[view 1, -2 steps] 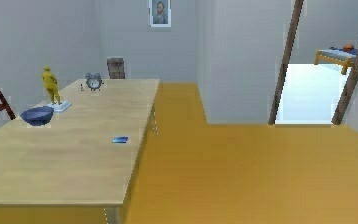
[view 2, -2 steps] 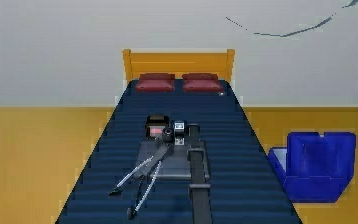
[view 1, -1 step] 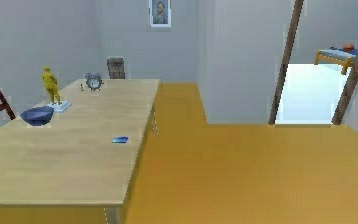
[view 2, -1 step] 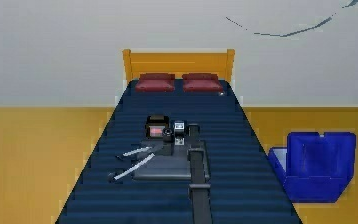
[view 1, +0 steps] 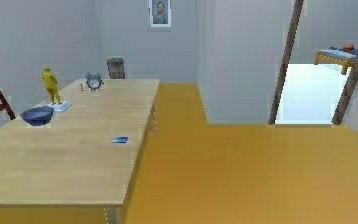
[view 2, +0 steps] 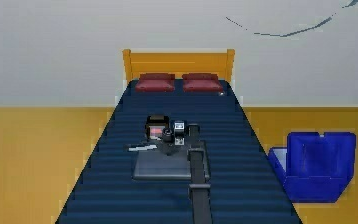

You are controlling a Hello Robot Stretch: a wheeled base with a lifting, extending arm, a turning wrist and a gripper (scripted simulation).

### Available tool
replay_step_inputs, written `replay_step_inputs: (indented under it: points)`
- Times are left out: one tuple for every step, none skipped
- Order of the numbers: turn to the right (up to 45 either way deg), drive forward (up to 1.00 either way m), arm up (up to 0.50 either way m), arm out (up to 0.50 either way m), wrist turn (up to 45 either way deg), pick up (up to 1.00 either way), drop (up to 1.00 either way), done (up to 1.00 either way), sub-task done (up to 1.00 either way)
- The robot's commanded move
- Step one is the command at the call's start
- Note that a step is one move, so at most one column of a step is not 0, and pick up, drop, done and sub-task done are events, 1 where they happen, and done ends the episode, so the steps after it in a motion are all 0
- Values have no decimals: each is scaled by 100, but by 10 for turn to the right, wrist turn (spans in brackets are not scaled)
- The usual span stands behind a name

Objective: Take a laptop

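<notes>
Down the middle of the arm side view runs a bed (view 2: 107,170) with a dark blue cover, a wooden headboard (view 2: 177,62) at its far end and two red pillows (view 2: 177,85) just below that. The laptop (view 2: 165,166) lies flat on the cover, a dark grey slab a little left of centre in the lower half of the frame. The arm (view 2: 198,185) rises from the bottom edge beside it, and the gripper (view 2: 144,149) sits at the laptop's upper edge. With the laptop lying on the bed right behind the claw, I cannot tell whether it grasps anything. A blue box (view 2: 312,165) stands on the floor at the lower right.

In the forward view, a long wooden table (view 1: 87,160) fills the lower left, carrying a blue bowl (view 1: 37,116), a yellow figurine (view 1: 51,85) and an alarm clock (view 1: 93,82). A doorway (view 1: 317,80) is at the upper right.
</notes>
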Motion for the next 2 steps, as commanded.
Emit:
replay_step_inputs:
  points:
    - [0,0,0,0,390,0,0,0,0]
    - [0,0,-30,0,0,0,0,0,0]
